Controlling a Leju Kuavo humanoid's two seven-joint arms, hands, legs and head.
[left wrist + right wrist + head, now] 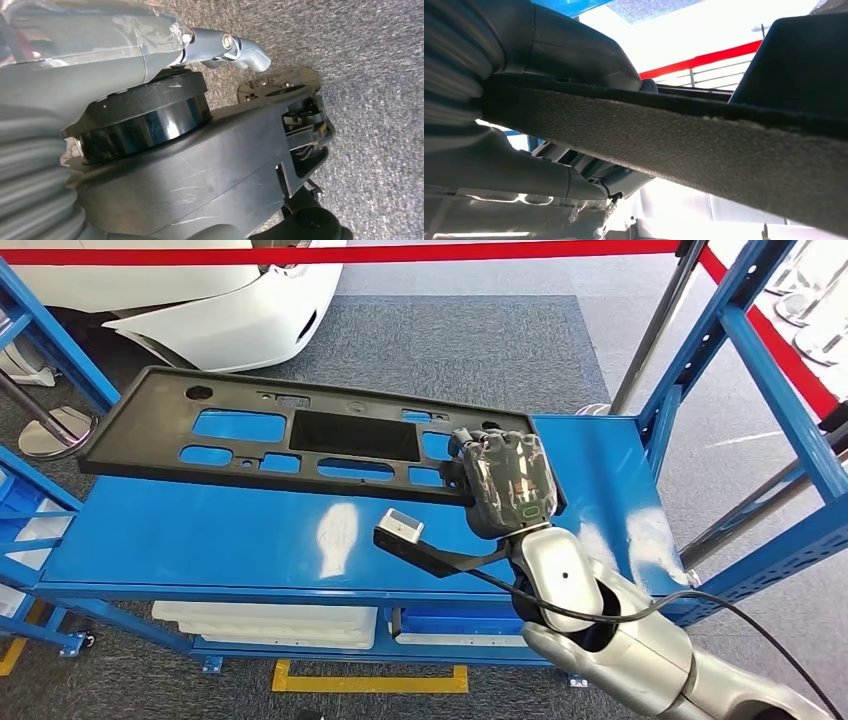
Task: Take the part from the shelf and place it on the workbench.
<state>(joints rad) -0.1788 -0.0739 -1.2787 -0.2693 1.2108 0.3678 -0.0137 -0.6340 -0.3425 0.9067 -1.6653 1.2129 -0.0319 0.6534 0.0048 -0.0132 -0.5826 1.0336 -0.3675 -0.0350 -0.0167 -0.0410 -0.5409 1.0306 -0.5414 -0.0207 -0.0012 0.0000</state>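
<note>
A long black plastic part [150, 425] with several cut-outs is held up above the blue shelf deck [230, 535], its left end reaching past the deck's edge. My right hand [510, 485], wrapped in clear film, grips the part's right end. In the right wrist view the part's rough edge [704, 145] runs between the thumb [524, 172] and the dark fingers [574, 50]. My left hand [100, 45] hangs over grey carpet, one silver finger [235, 50] sticking out; how the rest of it lies is hidden.
Blue shelf uprights [700, 350] rise at the right and far left. Behind the shelf are a white car bumper [230, 310] and red barrier tape [400, 252]. White trays [270, 625] sit on the lower level. A chrome stanchion base [50, 430] stands at the left.
</note>
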